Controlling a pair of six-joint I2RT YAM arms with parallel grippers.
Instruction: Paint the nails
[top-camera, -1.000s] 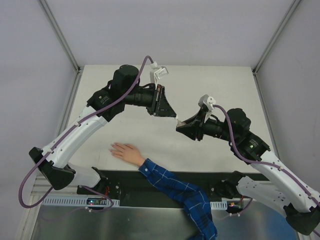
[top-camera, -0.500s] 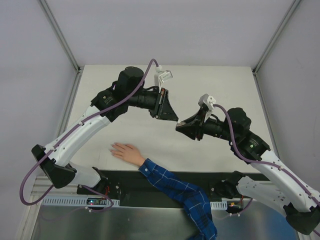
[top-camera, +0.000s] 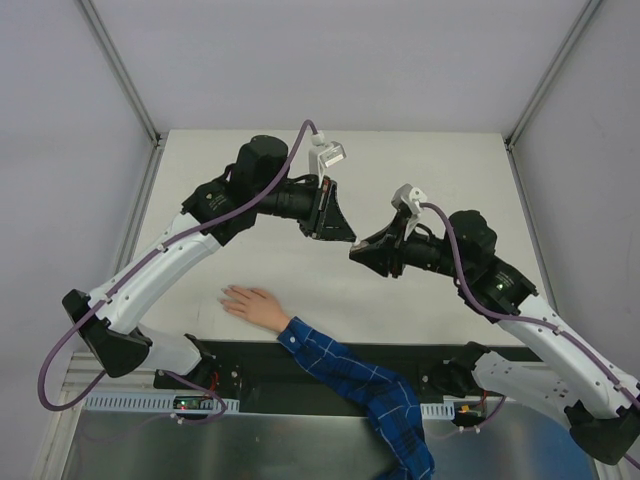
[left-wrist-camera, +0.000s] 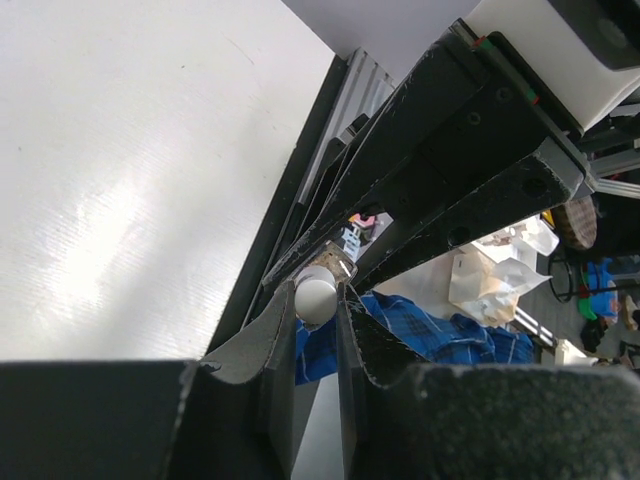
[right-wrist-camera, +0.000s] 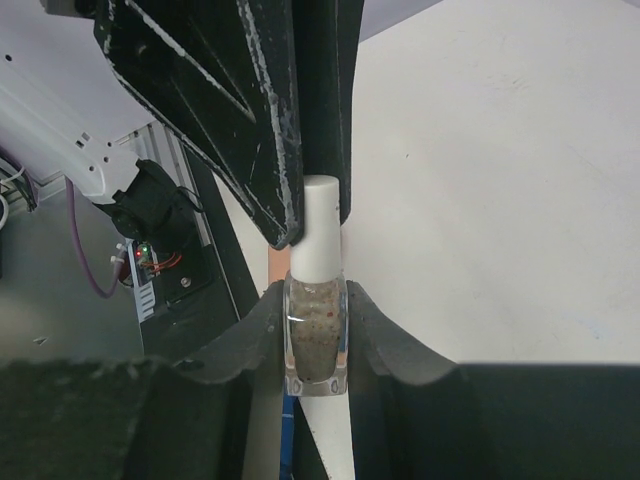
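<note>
Well down-left of the small clear glass bottle (right-wrist-camera: 316, 345), the nails (top-camera: 226, 296) tip a pale hand (top-camera: 255, 305) lying flat on the matte table (top-camera: 420, 170). The left gripper (left-wrist-camera: 316, 300) pinches the bottle's smooth white cylindrical cap (right-wrist-camera: 319, 225). The right gripper (right-wrist-camera: 316, 318) clamps the bottle's speckled body.

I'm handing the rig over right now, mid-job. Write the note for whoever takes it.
Left gripper: shut on the white cap of the polish bottle, above the table.
Right gripper: shut on the bottle's body.
Hand: flat on the table near the front edge, apart from both grippers.
Done: bottle held off the table at both ends; cap looks seated.
Left: uncap, then paint the nails, which are too small here to show any polish.
</note>
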